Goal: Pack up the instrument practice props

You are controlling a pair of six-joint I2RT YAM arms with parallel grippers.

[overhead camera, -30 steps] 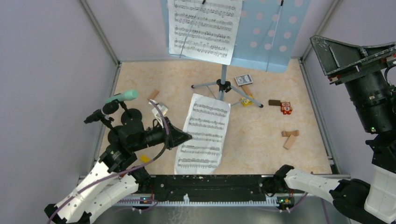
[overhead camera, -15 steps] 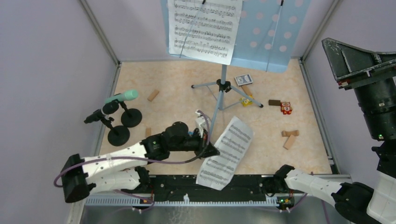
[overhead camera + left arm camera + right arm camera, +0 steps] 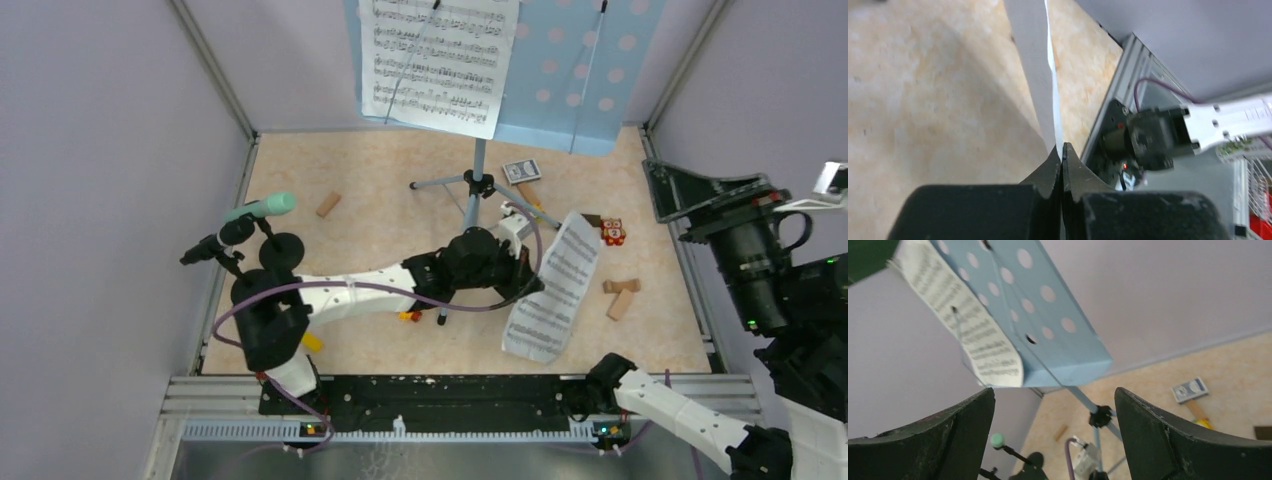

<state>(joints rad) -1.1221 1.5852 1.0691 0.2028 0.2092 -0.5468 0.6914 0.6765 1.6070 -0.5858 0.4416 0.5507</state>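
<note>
We see the left gripper point(image 3: 533, 288) stretched out across the table point(image 3: 400, 170), its jaws pressed shut on the edge of a loose white sheet-music page point(image 3: 556, 290). In the left wrist view the two black fingertips point(image 3: 1055, 167) meet with the thin paper edge caught between them. The page hangs tilted, right of the silver tripod pole point(image 3: 478, 160) and near the tan wooden blocks point(image 3: 620, 295); we cannot tell whether its lower end touches the tabletop. The right gripper point(image 3: 1054, 390) is raised at the right side with its jaws spread wide and nothing between them, and its camera faces the pale-blue perforated music desk point(image 3: 1048, 315). A second page point(image 3: 435, 60) rests on that desk, which stands on the tripod at the back of the table. Against the left wall, the mint-green microphone point(image 3: 262, 208) and the black microphone point(image 3: 210, 245) sit in their black round-based holders point(image 3: 283, 248), well apart from the held page. A red owl toy and a dark brown block lie just beside the upper end of the page, and a small blue patterned box point(image 3: 521, 170) lies near the tripod's feet.
</note>
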